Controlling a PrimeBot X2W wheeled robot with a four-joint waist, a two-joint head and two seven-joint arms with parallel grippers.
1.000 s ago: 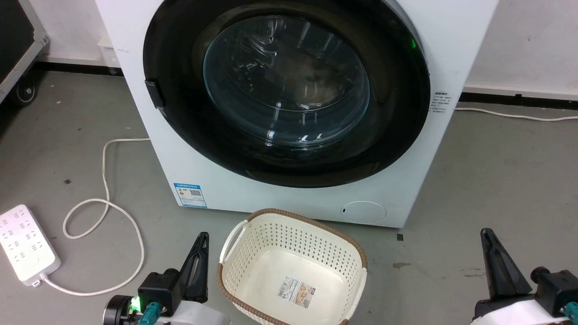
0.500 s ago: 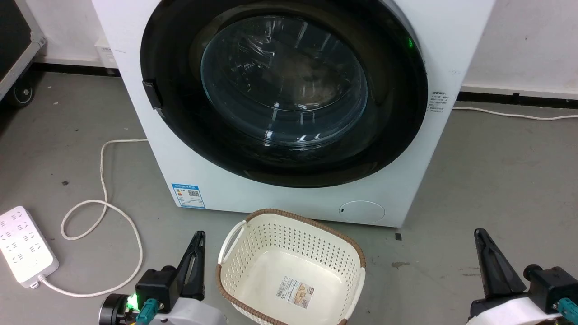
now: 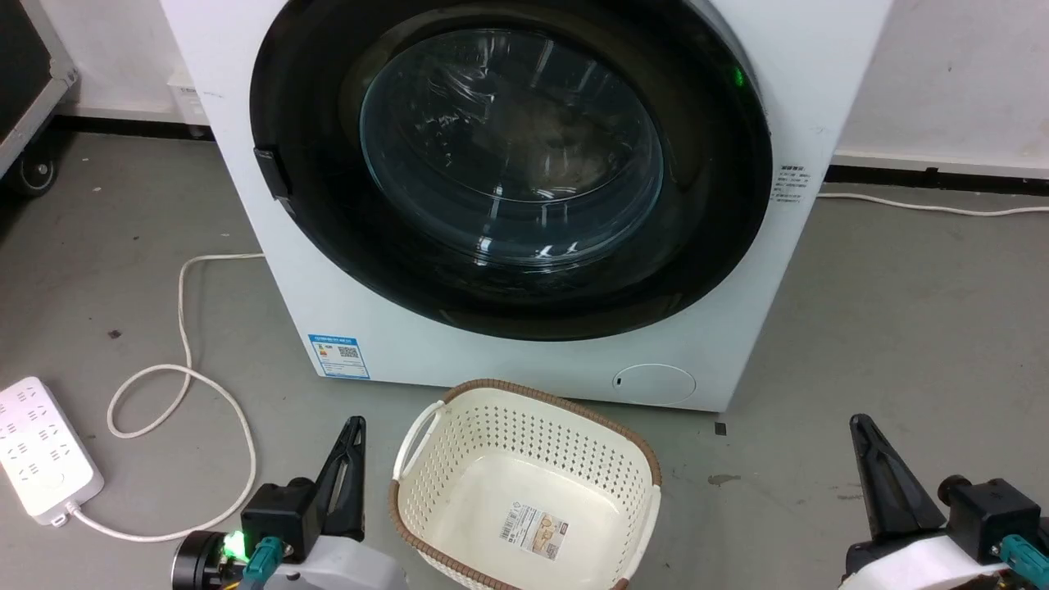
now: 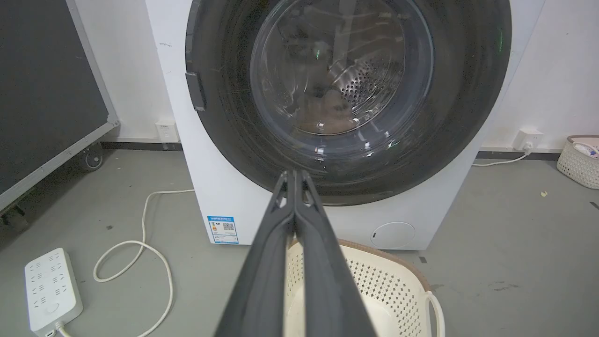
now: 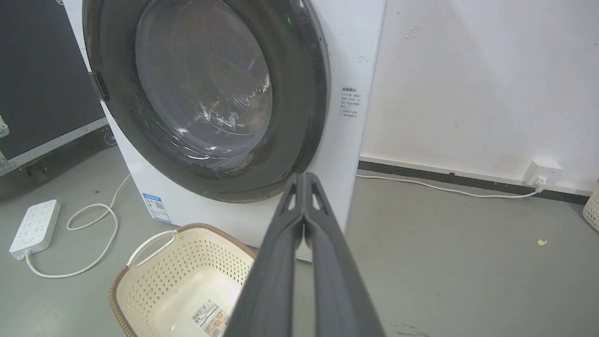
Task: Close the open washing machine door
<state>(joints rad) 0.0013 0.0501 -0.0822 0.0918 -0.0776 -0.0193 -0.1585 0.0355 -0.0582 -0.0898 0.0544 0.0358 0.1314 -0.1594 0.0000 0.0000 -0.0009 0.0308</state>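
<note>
Left pincer (image 3: 354,424) held low, jaws pressed together, empty, right pincer (image 3: 858,422) likewise closed, both pointing forward

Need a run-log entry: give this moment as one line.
washing machine door looks closed | left hand shut | right hand shut | basket empty

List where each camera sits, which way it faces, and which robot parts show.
Head view: on the robot's head, facing forward and down at the washing machine door, cream basket below it; left gripper and right gripper at the bottom edge.
Left wrist view: on the left wrist, facing the door nearly head-on along its own shut fingers.
Right wrist view: on the right wrist, facing the door obliquely along its own shut fingers.
Shared: all three show the door, basket and power strip.
</note>
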